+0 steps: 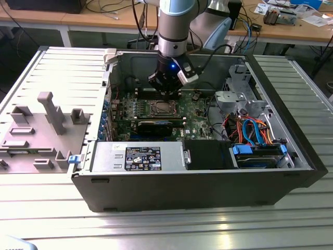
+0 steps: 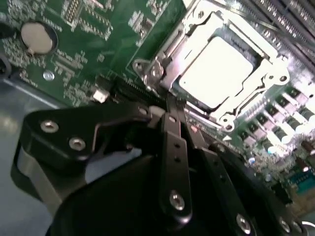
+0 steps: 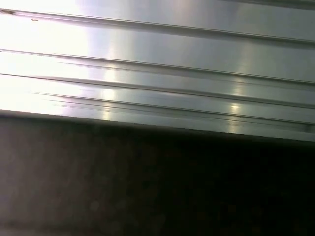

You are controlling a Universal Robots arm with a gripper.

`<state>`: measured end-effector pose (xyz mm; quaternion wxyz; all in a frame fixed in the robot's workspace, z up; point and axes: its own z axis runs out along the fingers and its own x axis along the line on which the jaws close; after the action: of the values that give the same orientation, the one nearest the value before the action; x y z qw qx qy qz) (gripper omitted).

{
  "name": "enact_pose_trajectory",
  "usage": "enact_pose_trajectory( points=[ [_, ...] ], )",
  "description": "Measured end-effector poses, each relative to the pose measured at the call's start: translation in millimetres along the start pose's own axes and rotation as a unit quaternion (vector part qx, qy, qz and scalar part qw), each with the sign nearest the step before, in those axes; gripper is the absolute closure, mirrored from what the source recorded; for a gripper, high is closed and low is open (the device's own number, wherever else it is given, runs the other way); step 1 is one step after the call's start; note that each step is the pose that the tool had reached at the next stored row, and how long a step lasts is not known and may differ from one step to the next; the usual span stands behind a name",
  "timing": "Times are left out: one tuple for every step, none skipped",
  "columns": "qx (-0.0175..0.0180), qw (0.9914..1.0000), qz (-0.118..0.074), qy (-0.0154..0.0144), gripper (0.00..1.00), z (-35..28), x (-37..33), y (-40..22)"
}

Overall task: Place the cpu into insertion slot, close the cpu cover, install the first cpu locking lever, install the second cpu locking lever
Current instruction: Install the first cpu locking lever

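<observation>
My gripper (image 2: 170, 101), jaws pressed together and holding nothing, hovers at the twelve o'clock edge of the insertion slot (image 2: 197, 105). The cpu (image 2: 216, 69) sits seated, cpu cover (image 2: 256, 46) closed; levers seem unfinished.

Exterior view looks down from in front of the open computer case (image 1: 197, 182), taking in the whole case. Second wrist view sits close above the motherboard (image 2: 88, 44), past the gripper (image 2: 170, 105), sharing that board with the exterior. First wrist view faces ribbed metal table (image 3: 157, 59), very near.
</observation>
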<state>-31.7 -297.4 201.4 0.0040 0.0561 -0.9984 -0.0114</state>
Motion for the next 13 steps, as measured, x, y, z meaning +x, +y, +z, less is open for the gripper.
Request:
enact_pose_trajectory(
  points=[
    [0.0000, 1.00000, 0.000, 0.0001, 0.89, -0.3, 0.0, 0.3],
    [-0.0006, 1.00000, 0.000, -0.0003, 0.89, -1.7, -0.2, 0.6],
    [-0.0004, 1.00000, 0.000, -0.0002, 0.89, -3.6, -0.1, 0.6],
    [-0.0002, 1.00000, 0.000, -0.0001, 0.89, -6.4, 0.0, 0.6],
    [0.0000, 1.00000, 0.000, 0.0001, 0.89, -9.4, 0.0, 0.6],
    [-0.0001, 1.00000, 0.000, 0.0000, 0.89, -11.7, 0.0, 0.7],
    [-0.0001, 1.00000, 0.000, 0.0000, 0.89, -12.8, 0.1, 0.7],
    [-0.0001, 1.00000, 0.000, 0.0000, 0.89, -13.1, 0.1, 0.4],
    [0.0001, 1.00000, 0.000, 0.0001, 0.89, -13.3, 0.3, -1.5],
    [0.0001, 1.00000, 0.000, 0.0000, 0.89, -13.3, 0.5, -3.3],
    [0.0003, 1.00000, 0.000, 0.0001, 0.89, -13.3, 0.8, -5.9],
    [0.0005, 1.00000, 0.000, 0.0001, 0.89, -13.4, 1.1, -8.2],
    [0.0006, 1.00000, 0.000, 0.0001, 0.89, -13.4, 1.4, -10.6]
  ],
)
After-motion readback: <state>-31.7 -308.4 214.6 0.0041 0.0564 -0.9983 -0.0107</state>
